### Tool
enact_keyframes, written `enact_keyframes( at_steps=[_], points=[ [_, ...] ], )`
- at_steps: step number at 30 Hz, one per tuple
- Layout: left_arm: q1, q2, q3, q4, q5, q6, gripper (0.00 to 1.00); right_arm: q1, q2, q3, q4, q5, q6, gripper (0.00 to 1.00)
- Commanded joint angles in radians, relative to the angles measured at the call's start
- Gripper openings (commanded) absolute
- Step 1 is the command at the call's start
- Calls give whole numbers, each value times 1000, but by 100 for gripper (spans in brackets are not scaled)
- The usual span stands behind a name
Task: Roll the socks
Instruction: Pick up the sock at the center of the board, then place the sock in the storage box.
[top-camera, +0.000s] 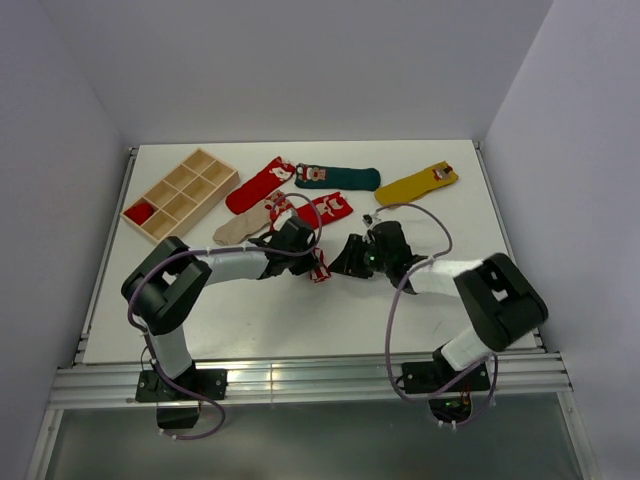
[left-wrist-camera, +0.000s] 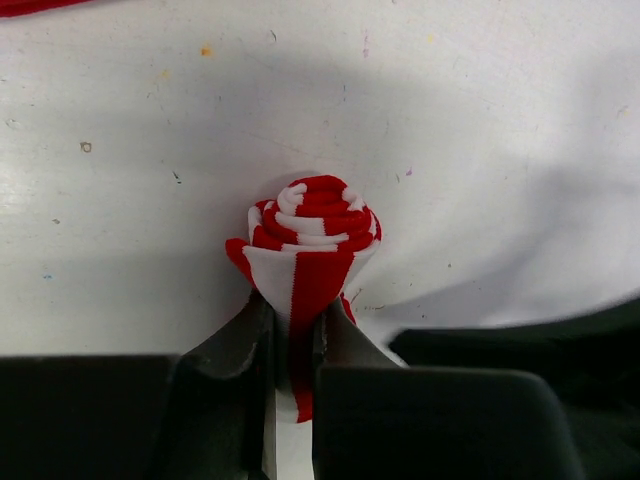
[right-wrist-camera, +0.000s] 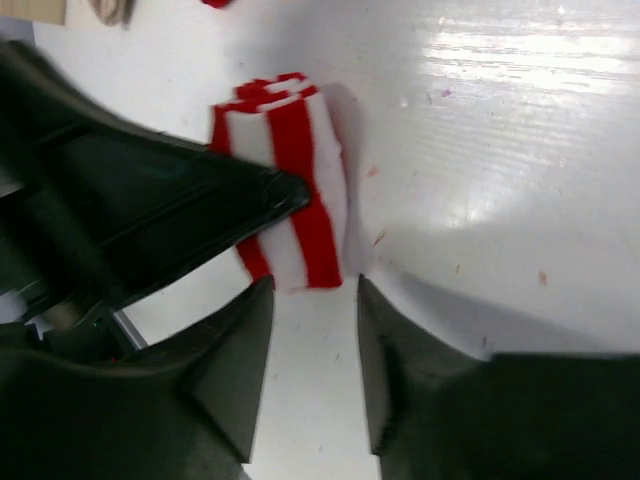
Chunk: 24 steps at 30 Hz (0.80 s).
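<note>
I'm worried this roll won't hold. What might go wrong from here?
1. The rolled red-and-white striped fabric sock is pinched only at its lower end by the shut left end effector, so the coil may spring loose if it is released.
2. The open right end effector sits empty just short of the roll and close to the left one. Closing in might bump it or push the roll over.

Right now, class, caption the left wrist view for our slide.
Left gripper pinches a rolled red-and-white striped sock over the white table.
</note>
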Motion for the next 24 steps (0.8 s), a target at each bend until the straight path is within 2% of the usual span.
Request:
enact_keyframes(
  at_steps=[1, 5, 8, 11, 13, 14, 17, 18, 20, 21, 24],
  points=[
    [5, 32, -36, -230, -36, 74, 0, -4, -184, 1, -179, 78, -91, 48],
    [48, -49, -13, -262, -71, 126, 0, -4, -455, 34, -381, 176, -162, 59],
    [93, -112, 24, -297, -107, 201, 0, -9, -597, 83, -566, 262, -219, 63],
    [148, -181, 64, -313, -123, 285, 0, -18, -678, 140, -671, 322, -257, 68],
    [191, -240, 87, -304, -133, 336, 0, -20, -746, 174, -705, 350, -274, 74],
    [206, -260, 95, -298, -148, 396, 0, -21, -764, 183, -735, 355, -280, 81],
    [274, -335, 115, -261, -140, 500, 0, -23, -827, 212, -765, 371, -305, 86],
    [324, -352, 124, -250, -124, 572, 0, -23, -841, 225, -786, 376, -315, 91],
    [385, -393, 138, -226, -75, 656, 0, -23, -873, 232, -809, 382, -326, 94],
    [449, -399, 162, -221, -62, 684, 0, -23, -879, 237, -814, 381, -328, 94],
    [560, -415, 208, -210, -79, 772, 0, -23, -901, 223, -800, 342, -322, 95]
  ],
)
